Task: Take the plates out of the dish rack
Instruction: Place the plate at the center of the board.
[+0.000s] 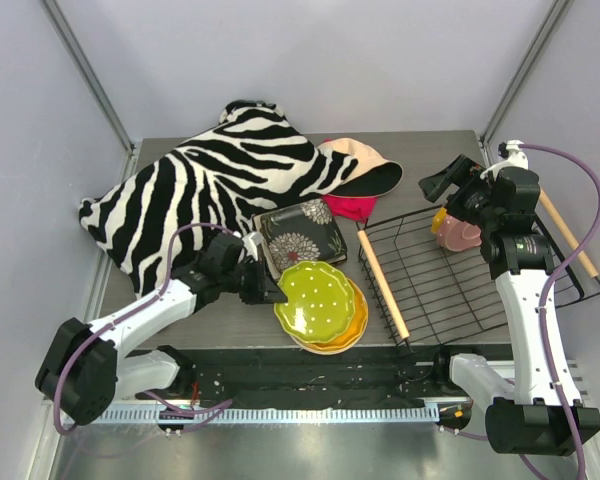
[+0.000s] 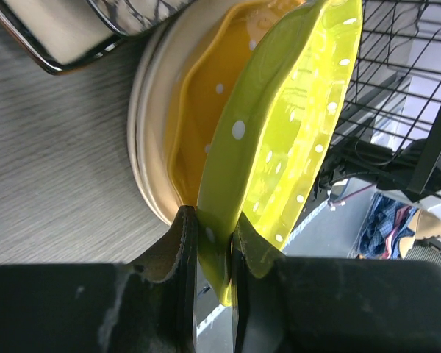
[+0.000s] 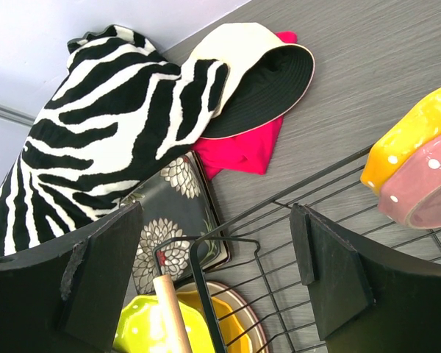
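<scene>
Roughly half done: left hand (image 2: 213,239) pinches yellow-green plate (image 2: 279,125) by the rim, just above orange plate (image 2: 206,95) out on the counter (image 2: 51,169); right hand (image 3: 217,268) wide over dish rack (image 1: 450,285), with pink plate (image 3: 426,198) and yellow plate (image 3: 411,136) beside it not yet unloaded.

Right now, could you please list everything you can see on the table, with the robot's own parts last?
yellow-green plate: one, white-dotted, just above the central stack
orange plate: one, orange, beneath it
cream plate: one, cream, bottom of the stack
dark square plate: one, dark with flowers, behind the stack
dish rack: one, black wire with wooden handles, right side
yellow plate: one, dotted, inside the rack
pink plate: one, dotted, beside the yellow one
hat: one, peach, far centre
cloth: one, red-pink, under the hat
zebra fabric: one, black-and-white, far left
left gripper: one, black, shut on the yellow-green plate's rim
right gripper: one, black, open above the rack
</scene>
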Controlling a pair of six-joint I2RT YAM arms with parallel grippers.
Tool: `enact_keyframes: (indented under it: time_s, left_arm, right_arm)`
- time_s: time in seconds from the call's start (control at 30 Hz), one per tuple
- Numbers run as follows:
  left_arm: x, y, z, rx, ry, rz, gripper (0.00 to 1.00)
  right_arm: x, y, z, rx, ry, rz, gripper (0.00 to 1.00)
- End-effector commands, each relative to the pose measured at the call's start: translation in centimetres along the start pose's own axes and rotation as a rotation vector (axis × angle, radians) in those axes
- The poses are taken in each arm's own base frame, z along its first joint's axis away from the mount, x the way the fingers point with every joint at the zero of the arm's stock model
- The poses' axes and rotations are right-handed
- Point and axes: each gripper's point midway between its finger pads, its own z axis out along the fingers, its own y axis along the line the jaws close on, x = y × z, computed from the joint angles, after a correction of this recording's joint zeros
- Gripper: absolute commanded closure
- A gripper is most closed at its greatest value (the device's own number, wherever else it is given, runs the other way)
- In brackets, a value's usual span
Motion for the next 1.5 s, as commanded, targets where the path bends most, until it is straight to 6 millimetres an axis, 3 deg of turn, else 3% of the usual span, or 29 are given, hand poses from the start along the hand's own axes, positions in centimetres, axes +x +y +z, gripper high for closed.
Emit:
enact_keyframes:
  time_s: [0.0,0.2,0.4,0.43,0.63,0.97,1.13,1.23,1.27,1.37,1.47]
  left_arm:
    - [-2.2,-5.6,-0.5,0.185,-0.055,0.092,1.00]
    - [-1.3,-5.3,0.4,0.177,-0.007,0.104,0.98]
    - [-0.9,-5.1,1.2,0.152,0.020,0.116,0.78]
    - [-1.1,-5.3,1.2,0.147,0.014,0.132,0.71]
    - [-1.5,-3.7,0.9,0.029,0.015,0.202,0.52]
    - [-2.2,-2.1,-0.2,-0.093,-0.009,0.250,0.39]
    - [-4.5,-2.8,-1.7,-0.140,-0.095,0.325,0.32]
    - [-6.5,-3.5,-2.9,-0.166,-0.136,0.389,0.26]
    - [-6.9,-3.4,-3.3,-0.176,-0.138,0.397,0.25]
    - [-10.3,-3.8,-5.1,-0.170,-0.187,0.406,0.24]
    - [-13.2,-4.2,-6.8,-0.145,-0.242,0.414,0.23]
  right_arm:
    - [-0.5,0.2,0.0,-0.013,-0.021,-0.001,0.10]
    - [-0.4,0.2,0.1,-0.014,-0.017,-0.002,0.10]
    - [-0.4,0.2,0.0,-0.014,-0.018,-0.004,0.10]
    - [-0.4,0.2,0.0,-0.014,-0.018,-0.004,0.10]
    - [-0.5,0.3,-0.1,-0.015,-0.019,-0.008,0.10]
    - [-0.6,0.1,-0.2,-0.007,-0.024,-0.014,0.10]
    - [-1.3,-1.2,-0.6,0.086,-0.037,-0.033,0.10]
    - [-1.7,-3.4,-0.7,0.214,-0.037,-0.048,0.10]
    - [-1.7,-5.0,-1.0,0.303,-0.041,-0.055,0.09]
    - [-2.3,-7.3,-1.2,0.435,-0.034,-0.072,0.06]
    - [-1.7,-8.5,-0.3,0.478,0.004,-0.056,0.05]
